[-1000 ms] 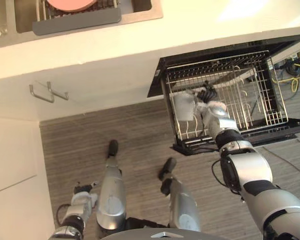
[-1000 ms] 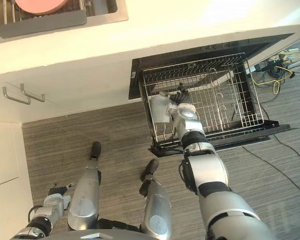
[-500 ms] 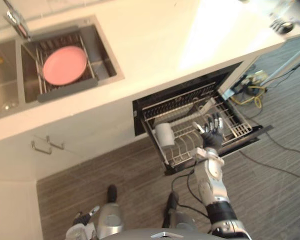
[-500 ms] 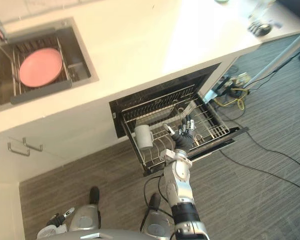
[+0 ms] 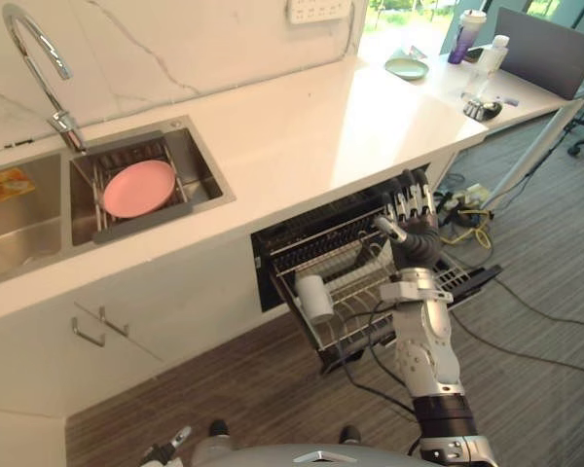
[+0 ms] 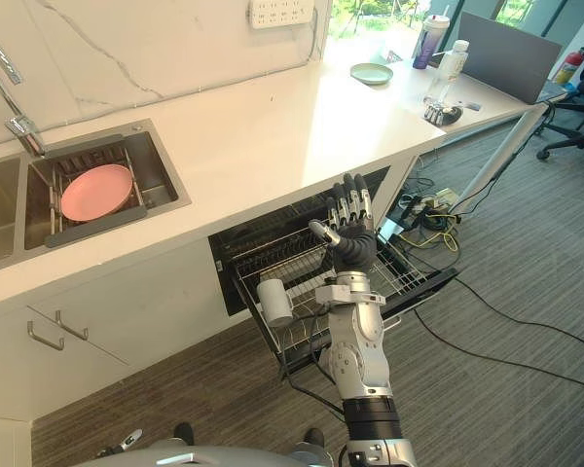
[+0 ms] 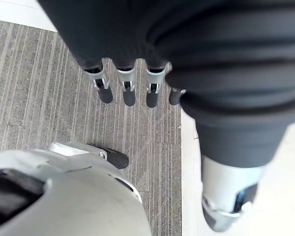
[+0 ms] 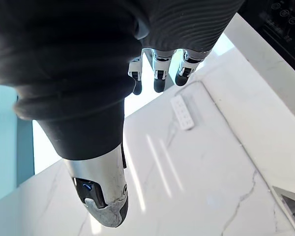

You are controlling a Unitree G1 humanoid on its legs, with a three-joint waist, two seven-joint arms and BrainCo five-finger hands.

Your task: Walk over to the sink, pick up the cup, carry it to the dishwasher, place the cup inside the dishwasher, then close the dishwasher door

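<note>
Inside the pulled-out dishwasher rack (image 6: 294, 261) lies the white cup (image 6: 273, 301), right hand (image 6: 353, 249) raised nearby (fingers (image 6: 348, 199) straight, holding nothing).

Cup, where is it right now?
In the left eye view the cup sits at the left end of the pulled-out dishwasher rack, below the counter, left of the open right hand.

White cup (image 5: 311, 297), plain, against a silver wire rack (image 6: 292, 258) in the black dishwasher (image 5: 261, 272). Pink plate (image 5: 139, 187) in the steel-grey sink (image 5: 214, 185). Worktop (image 5: 311, 126) cream-white, wall (image 5: 175, 44) white marble with grey veins. Floor (image 5: 535, 389) grey, finely striped. Right robot hand (image 5: 417, 238) dark, fingers (image 5: 410, 199) silver with dark tips.
</note>
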